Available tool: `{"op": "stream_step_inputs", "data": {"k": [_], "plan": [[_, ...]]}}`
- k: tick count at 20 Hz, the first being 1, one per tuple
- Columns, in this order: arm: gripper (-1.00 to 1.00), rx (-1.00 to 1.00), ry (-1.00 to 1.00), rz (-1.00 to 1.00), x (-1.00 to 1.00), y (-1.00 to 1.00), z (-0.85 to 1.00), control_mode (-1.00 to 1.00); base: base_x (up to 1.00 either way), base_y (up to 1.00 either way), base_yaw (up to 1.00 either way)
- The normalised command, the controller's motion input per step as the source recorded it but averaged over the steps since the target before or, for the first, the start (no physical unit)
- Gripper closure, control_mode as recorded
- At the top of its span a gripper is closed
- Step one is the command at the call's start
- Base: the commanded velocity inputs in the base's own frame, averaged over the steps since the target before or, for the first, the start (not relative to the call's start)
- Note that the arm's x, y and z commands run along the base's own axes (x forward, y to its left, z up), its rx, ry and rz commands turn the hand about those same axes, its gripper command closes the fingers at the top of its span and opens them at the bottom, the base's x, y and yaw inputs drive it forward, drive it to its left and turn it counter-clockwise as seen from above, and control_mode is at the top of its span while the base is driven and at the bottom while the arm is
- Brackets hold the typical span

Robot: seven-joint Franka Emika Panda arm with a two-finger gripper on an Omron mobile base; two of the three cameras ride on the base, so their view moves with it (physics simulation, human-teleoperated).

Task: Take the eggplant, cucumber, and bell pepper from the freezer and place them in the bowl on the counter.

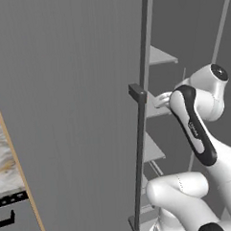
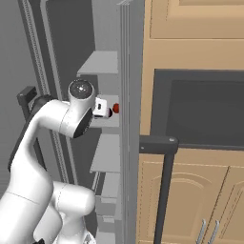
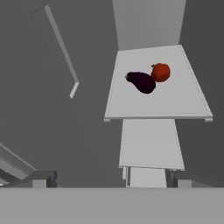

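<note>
Grey fills most of this kitchen corner: the freezer [image 1: 77, 90] stands open, its flat door swung out to the left in the left base view, with the long vertical bar handle [image 1: 140, 154] running down the door's edge. Nearest the base, the white arm [image 1: 205, 136] rises and bends in toward the open compartment, reaching at about mid height. The gripper [image 2: 106, 110] points into the freezer in the right base view, its white hand just short of a small red spot on a shelf, which is the pepper [image 2: 116, 108]. In the hand view the two dark fingertips [image 3: 43, 178] stand far apart at the bottom corners, with nothing between them, so the fingers are spread wide and hold nothing. Beyond them, light grey shelves [image 3: 151, 144] step away one after another. On the nearest and widest shelf [image 3: 175, 103] lie two vegetables: the eggplant [image 3: 141, 82], dark purple and oblong, lying aslant, and the red pepper [image 3: 160, 72] just beside it, touching or nearly touching its far end. Both sit toward the back middle of that shelf, well apart from the fingertips. Behind them rises the freezer's pale back wall [image 3: 148, 24]. To the right of the freezer in the right base view stand tan cabinets [image 2: 190, 200], with a dark recessed panel [image 2: 200, 109] set between the upper and lower ones and a dark bar handle [image 2: 164, 190] in front.
</note>
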Motion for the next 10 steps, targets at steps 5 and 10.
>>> {"op": "stream_step_inputs", "data": {"k": [5,10], "plan": [[-1.0,0.0,-0.01,0.02,0.24,-0.11,-0.14,-1.0,0.0,0.0,0.0],[-1.0,0.0,-0.04,0.06,0.23,-0.04,-0.18,-1.0,0.0,0.0,0.0]]}}
